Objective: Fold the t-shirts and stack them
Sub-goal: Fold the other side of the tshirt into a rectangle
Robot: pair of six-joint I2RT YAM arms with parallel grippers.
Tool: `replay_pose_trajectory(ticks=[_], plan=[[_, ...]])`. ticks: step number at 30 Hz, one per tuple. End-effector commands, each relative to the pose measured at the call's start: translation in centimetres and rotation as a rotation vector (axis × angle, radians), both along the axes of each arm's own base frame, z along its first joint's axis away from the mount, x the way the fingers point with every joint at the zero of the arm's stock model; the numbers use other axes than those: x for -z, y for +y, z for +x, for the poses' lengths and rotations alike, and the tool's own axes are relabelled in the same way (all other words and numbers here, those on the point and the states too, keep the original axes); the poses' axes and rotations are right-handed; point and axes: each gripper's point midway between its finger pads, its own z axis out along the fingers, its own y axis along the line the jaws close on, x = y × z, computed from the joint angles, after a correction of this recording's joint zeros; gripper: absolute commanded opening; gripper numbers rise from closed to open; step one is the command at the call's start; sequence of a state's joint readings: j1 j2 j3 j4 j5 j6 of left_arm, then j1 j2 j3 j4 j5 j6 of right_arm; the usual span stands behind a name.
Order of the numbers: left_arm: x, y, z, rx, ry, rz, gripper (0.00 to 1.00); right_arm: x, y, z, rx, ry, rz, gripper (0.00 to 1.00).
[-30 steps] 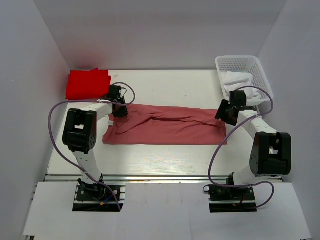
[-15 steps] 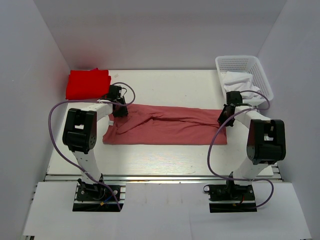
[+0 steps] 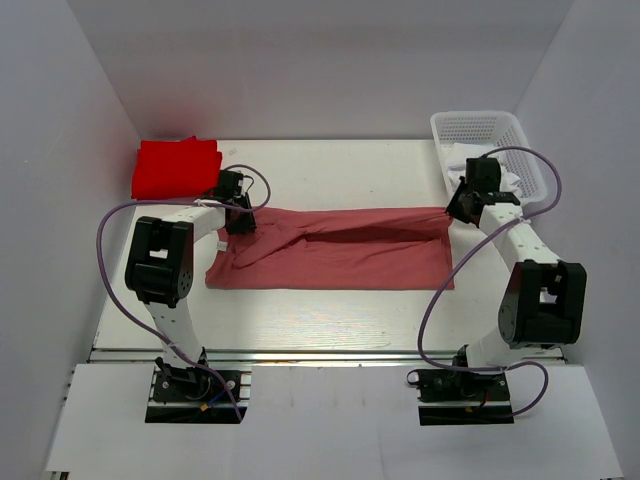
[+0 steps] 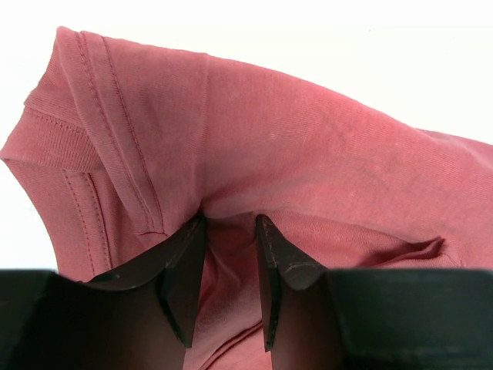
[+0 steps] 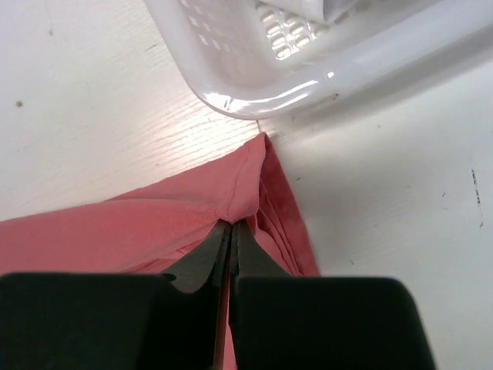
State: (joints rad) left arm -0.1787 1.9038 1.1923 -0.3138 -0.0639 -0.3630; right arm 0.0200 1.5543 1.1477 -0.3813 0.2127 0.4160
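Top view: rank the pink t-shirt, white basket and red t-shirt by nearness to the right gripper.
1. pink t-shirt: its far-right corner is pinched in the right gripper.
2. white basket: just beyond, far right.
3. red t-shirt: far-left corner.

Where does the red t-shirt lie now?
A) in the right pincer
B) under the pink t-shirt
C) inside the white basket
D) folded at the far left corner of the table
D: the red t-shirt lies folded at the far left corner of the table.
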Motion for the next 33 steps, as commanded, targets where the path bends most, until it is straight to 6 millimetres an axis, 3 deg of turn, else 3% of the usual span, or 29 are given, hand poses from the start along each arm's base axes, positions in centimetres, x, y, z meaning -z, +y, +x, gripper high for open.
replay_pose_trajectory(ticks=[1, 9, 11, 12, 13, 15, 16, 21, 23, 24, 25, 28, 30, 32, 33], plan=[[3.4, 1.4, -3.6, -0.008, 0.148, 0.056, 0.43, 0.7, -0.4, -0.4, -0.022, -0.004, -0.024, 0.0], [3.4, 1.4, -3.8, -0.016, 0.157, 0.053, 0.43, 6.9, -0.9, -2.7, 0.0, 0.136, -0.045, 0.0], [3.4, 1.4, -3.8, -0.016, 0.157, 0.053, 0.43, 7.5, -1.3, -3.1, 0.019, 0.161, -0.06, 0.0], [3.4, 1.4, -3.8, -0.016, 0.157, 0.053, 0.43, 7.7, -1.4, -3.4, 0.032, 0.175, -0.057, 0.22], [3.5, 1.6, -4.0, -0.02, 0.165, 0.062, 0.43, 7.7, -1.4, -3.5, 0.035, 0.181, -0.059, 0.35], [3.2, 1.6, -3.9, -0.021, 0.156, 0.061, 0.43, 6.8, -1.8, -3.4, 0.052, 0.162, -0.07, 0.56], [3.2, 1.6, -4.1, -0.021, 0.165, 0.062, 0.43, 6.5, -1.8, -3.4, 0.051, 0.16, -0.069, 0.6], [0.4, 1.4, -2.9, -0.021, 0.118, 0.054, 0.49, 1.8, -0.4, -1.7, -0.058, 0.05, -0.057, 0.66], [-1.8, 0.9, -2.3, -0.013, 0.067, 0.044, 0.61, -0.3, 1.6, -1.3, -0.145, -0.017, 0.016, 0.73], [-3.0, 0.8, -1.6, -0.013, 0.032, 0.038, 0.67, -0.7, 2.3, -1.3, -0.173, -0.034, 0.038, 0.82], [-3.9, 0.8, -1.7, -0.014, 0.026, 0.037, 0.82, -1.5, 4.3, -1.2, -0.267, -0.086, 0.095, 0.9], [-7.4, 1.0, -0.7, -0.027, -0.05, 0.04, 1.0, -2.9, 6.9, -1.0, -0.383, -0.162, 0.148, 0.9], [-9.4, 0.4, 0.1, -0.019, -0.093, 0.031, 1.0, -3.0, 7.9, -0.7, -0.422, -0.176, 0.16, 0.9], [-9.6, 0.1, 0.1, -0.008, -0.091, 0.017, 1.0, -2.1, 8.9, -0.2, -0.446, -0.158, 0.187, 0.9], [-10.6, -0.7, 0.7, 0.012, -0.115, -0.004, 1.0, -2.1, 9.8, 0.0, -0.473, -0.159, 0.213, 0.9]])
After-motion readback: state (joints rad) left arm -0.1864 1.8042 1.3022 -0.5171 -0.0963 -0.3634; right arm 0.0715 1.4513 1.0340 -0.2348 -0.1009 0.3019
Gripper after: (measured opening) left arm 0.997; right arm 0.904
